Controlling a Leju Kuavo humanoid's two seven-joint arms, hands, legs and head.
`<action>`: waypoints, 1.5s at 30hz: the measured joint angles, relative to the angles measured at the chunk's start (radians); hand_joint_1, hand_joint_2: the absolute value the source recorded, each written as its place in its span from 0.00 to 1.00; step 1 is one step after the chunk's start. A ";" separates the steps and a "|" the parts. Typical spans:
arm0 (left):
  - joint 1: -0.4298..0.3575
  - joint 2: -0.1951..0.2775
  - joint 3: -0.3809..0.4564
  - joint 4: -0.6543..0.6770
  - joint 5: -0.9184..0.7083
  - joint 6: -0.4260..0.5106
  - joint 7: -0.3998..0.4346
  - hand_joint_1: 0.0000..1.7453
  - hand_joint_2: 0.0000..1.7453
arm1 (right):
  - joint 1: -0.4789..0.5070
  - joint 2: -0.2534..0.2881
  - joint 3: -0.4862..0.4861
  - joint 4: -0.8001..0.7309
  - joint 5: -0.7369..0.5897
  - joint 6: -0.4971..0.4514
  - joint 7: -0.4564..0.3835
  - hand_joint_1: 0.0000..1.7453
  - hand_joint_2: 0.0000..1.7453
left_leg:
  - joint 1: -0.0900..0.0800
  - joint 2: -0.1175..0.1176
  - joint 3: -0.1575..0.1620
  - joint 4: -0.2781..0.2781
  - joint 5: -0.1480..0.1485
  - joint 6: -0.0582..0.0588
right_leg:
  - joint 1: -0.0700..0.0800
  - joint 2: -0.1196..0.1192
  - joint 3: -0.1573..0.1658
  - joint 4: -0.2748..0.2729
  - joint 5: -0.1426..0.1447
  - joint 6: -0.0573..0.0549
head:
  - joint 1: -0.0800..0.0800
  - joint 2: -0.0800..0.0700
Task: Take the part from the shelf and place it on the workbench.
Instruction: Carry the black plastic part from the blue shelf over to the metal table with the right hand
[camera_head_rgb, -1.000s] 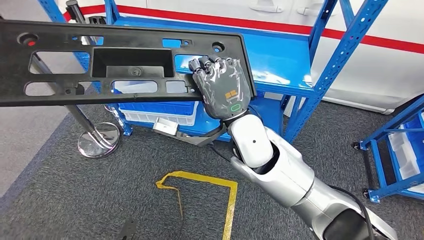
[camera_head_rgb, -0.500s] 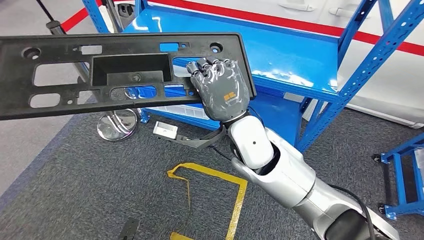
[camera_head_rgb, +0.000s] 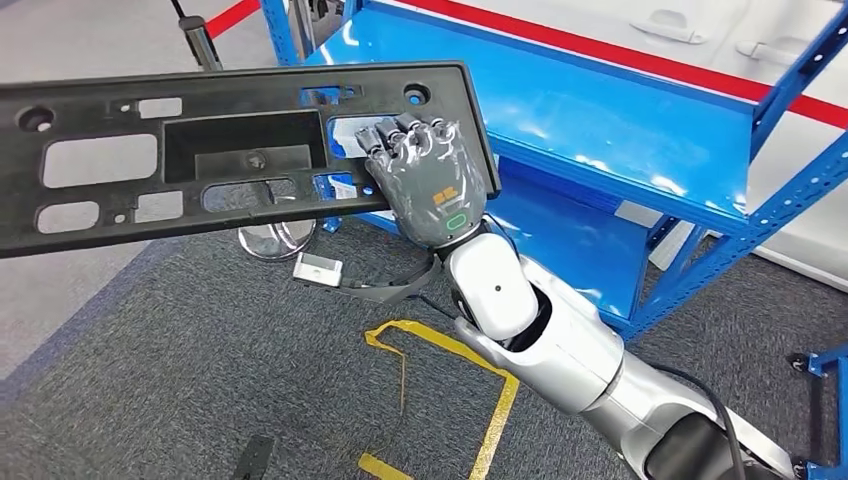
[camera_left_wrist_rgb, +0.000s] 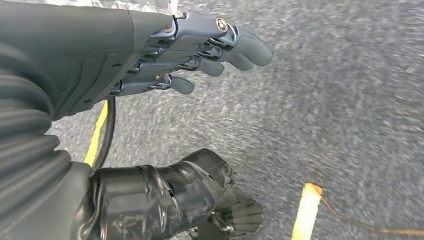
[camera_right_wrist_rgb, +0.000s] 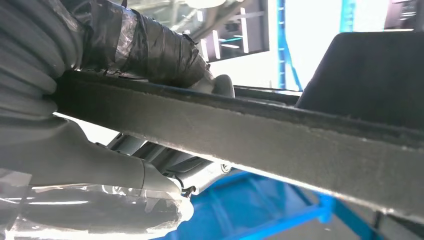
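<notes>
Head view: right hand (camera_head_rgb: 432, 180) grips black part (camera_head_rgb: 200, 150) by its end, over blue shelf (camera_head_rgb: 640, 130). Right wrist view: thumb wrapped on the part's edge. Left wrist view: left hand (camera_left_wrist_rgb: 150, 60) fingers (camera_left_wrist_rgb: 235, 45) apart, empty, above carpet (camera_left_wrist_rgb: 340, 125).

The right hand (camera_head_rgb: 428, 180) is gripping one end of a long black plastic part (camera_head_rgb: 200, 150), holding it in the air beside the blue shelf (camera_head_rgb: 620, 120), above grey carpet (camera_head_rgb: 150, 380).

Yellow tape (camera_head_rgb: 470, 400) on grey carpet floor (camera_head_rgb: 180, 380)
</notes>
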 joint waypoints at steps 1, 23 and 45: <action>0.001 0.000 0.000 0.000 0.001 -0.002 -0.002 0.00 1.00 | 0.000 0.000 0.001 0.000 0.002 0.000 -0.001 1.00 1.00 | 0.000 -0.009 0.001 -0.003 0.003 0.007 | -0.002 0.020 -0.015 0.037 -0.026 0.001 | 0.001 0.000; -0.001 0.007 -0.001 0.001 0.001 -0.019 -0.003 0.00 1.00 | 0.002 0.002 0.011 -0.009 0.020 0.003 -0.018 1.00 1.00 | 0.007 -0.014 -0.068 0.155 -0.043 -0.039 | 0.010 0.023 0.007 -0.028 0.038 -0.052 | -0.013 0.000; 0.001 0.011 -0.004 0.001 0.004 -0.047 -0.002 0.00 1.00 | 0.003 0.003 0.013 -0.016 0.026 -0.002 -0.029 1.00 1.00 | 0.004 -0.147 -0.011 -0.001 0.021 -0.005 | -0.001 0.143 0.002 -0.004 0.024 -0.026 | -0.008 0.000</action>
